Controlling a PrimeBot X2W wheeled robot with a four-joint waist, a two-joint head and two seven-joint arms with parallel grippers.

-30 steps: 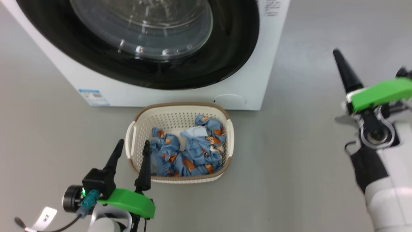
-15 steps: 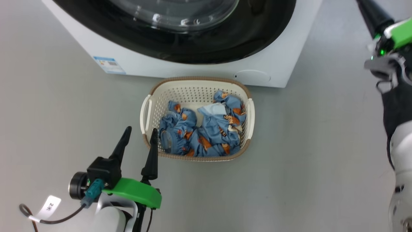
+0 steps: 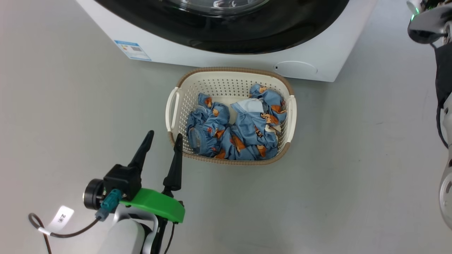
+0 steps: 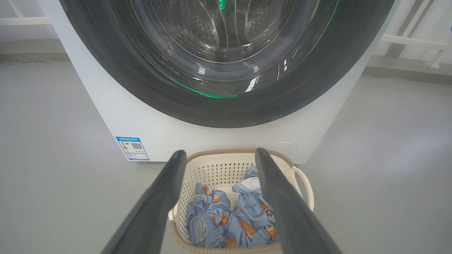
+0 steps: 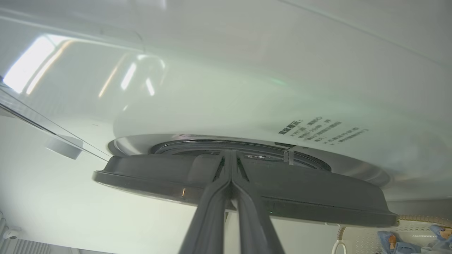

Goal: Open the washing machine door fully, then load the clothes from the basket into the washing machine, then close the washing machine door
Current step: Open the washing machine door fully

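Washing machine door point(image 5: 317, 197): edge-on at the very tips of our right gripper point(image 5: 231, 157). Its wide black rim stands off the white front. It is ajar, and we judge opening it further to be the step in hand.
Right gripper: fingers pressed together with nothing between them. The tips are touching the rim's edge or just short of it, and we cannot tell which.
Left gripper point(image 3: 165, 135): fingers apart and empty, hovering high over the floor.
Basket point(image 3: 226, 69): just ahead of our left gripper and slightly to its right. The right finger's tip is well above the basket and only overlaps the near left corner of the rim in our head view.
Clothes point(image 3: 233, 132): inside the basket, beyond our left fingertips, in two bundles side by side. None are loaded yet.
Washing machine point(image 3: 328, 53): beyond the basket from our left gripper. The basket stands just before its lower panel.
Risk, slip: closed tips on a glossy curved rim may skate off if we pull before hooking behind the edge, leaving the door only ajar.
Risk, swing: the door could meet our left arm if that arm lies in the door's path. We cannot see the hinge side.
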